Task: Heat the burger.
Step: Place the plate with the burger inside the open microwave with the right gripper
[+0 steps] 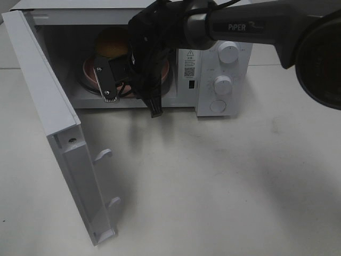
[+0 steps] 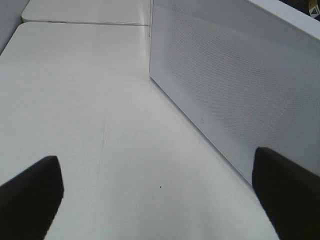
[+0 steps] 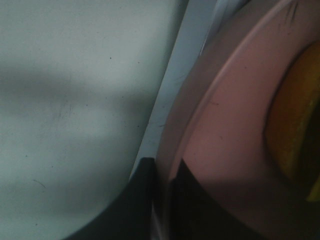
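Two checked: right gripper clamped on plate rim; left gripper spread apart. Keep level; seat burger deep inside microwave before release.

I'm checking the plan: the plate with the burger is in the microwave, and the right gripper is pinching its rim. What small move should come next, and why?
Probably open the right gripper and let go: it pinches the rim of the plate, and the plate with the burger already sits inside the microwave, whose door is open.
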### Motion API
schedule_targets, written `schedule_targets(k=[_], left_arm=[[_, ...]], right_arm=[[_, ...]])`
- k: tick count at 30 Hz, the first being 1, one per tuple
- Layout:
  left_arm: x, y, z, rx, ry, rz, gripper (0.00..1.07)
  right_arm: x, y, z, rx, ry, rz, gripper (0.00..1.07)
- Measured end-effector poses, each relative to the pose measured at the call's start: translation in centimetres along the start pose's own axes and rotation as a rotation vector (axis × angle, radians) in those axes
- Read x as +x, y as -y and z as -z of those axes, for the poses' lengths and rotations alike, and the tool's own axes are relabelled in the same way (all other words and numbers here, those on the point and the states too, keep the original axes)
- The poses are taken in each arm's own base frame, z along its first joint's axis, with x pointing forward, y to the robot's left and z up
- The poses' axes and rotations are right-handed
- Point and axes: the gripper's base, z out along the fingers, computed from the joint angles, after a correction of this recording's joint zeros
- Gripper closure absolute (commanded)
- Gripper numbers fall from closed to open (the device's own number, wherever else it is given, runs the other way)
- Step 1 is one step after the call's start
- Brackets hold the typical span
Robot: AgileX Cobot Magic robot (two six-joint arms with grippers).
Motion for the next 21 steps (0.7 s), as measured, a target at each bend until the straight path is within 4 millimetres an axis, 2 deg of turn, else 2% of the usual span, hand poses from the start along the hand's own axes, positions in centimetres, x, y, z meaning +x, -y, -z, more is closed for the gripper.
schedule_targets(k=[6,9,11,14,17,20,21], left_arm=[[0.0,0.0,0.0,0.000,0.000,0.000,0.09],[0.0,0.0,0.0,0.000,0.000,0.000,0.09],[0.0,0.0,0.0,0.000,0.000,-0.001,0.09],[0.0,0.0,0.0,0.000,0.000,-0.001,0.09],[0.0,0.0,0.0,0.000,0.000,-0.001,0.09],[0.0,0.0,0.0,0.000,0.000,-0.001,0.09],[0.0,0.0,0.0,0.000,0.000,-0.001,0.09]], right_arm=[[0.0,0.1,-0.5,0.018,0.009,-0.001,1.00],[0.1,0.3,-0.6,0.029,0.012,-0.002,0.95],[0.1,0.6,-0.5,0.056,0.023,-0.004,0.83],[0.1,0.7,-0.5,0.065,0.026,-0.003,0.79],[0.2,1.0,-0.4,0.082,0.030,-0.004,0.61],[0.2,1.0,-0.4,0.082,0.030,-0.004,0.59],[0.2,1.0,-0.4,0.081,0.030,-0.004,0.55]])
